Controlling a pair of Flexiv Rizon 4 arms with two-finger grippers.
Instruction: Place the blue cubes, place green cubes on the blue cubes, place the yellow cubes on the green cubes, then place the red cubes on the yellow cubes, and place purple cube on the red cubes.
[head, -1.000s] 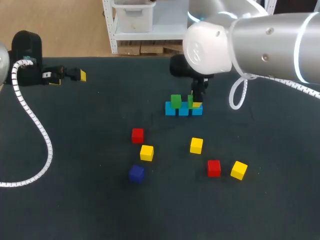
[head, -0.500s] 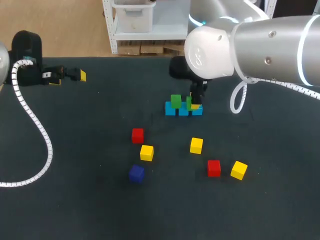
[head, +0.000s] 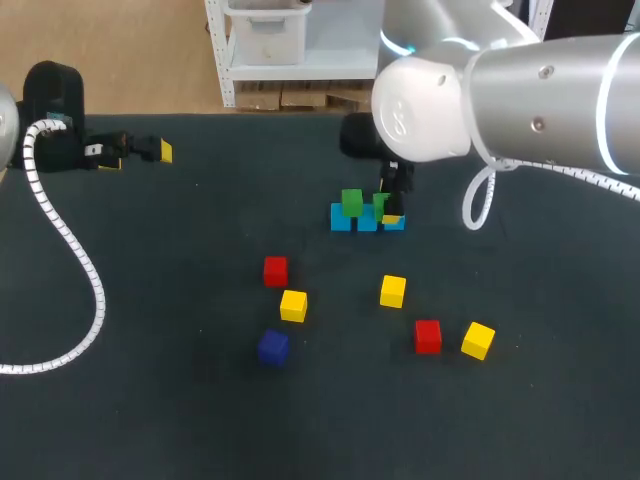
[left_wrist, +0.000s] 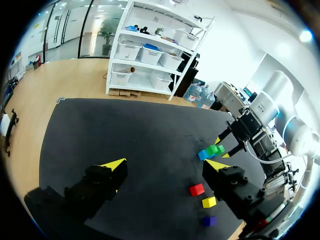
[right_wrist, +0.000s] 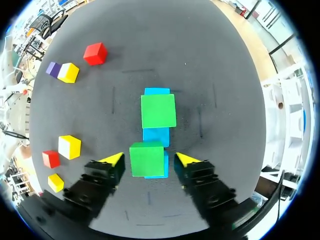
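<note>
Three blue cubes (head: 366, 220) lie in a row at mid table. One green cube (head: 351, 202) sits on the row's left end, and a second green cube (right_wrist: 146, 159) rests on the right end. My right gripper (right_wrist: 149, 160) is open around that second cube, a small gap on each side. In the head view the right gripper (head: 391, 211) hangs just over it. My left gripper (head: 140, 153) is open and holds nothing at the far left. Yellow cubes (head: 293, 305) (head: 393, 291) (head: 478, 340), red cubes (head: 275, 270) (head: 428, 336) and the purple cube (head: 273, 346) lie loose in front.
A white coiled cable (head: 70, 250) runs along the table's left side from my left arm. The left wrist view shows the cube stack (left_wrist: 212, 150) far ahead of its gripper (left_wrist: 165, 165).
My right gripper has opened and let go of the second green cube, which stays on the blue row. The arm has lifted slightly. The left arm is unchanged.
</note>
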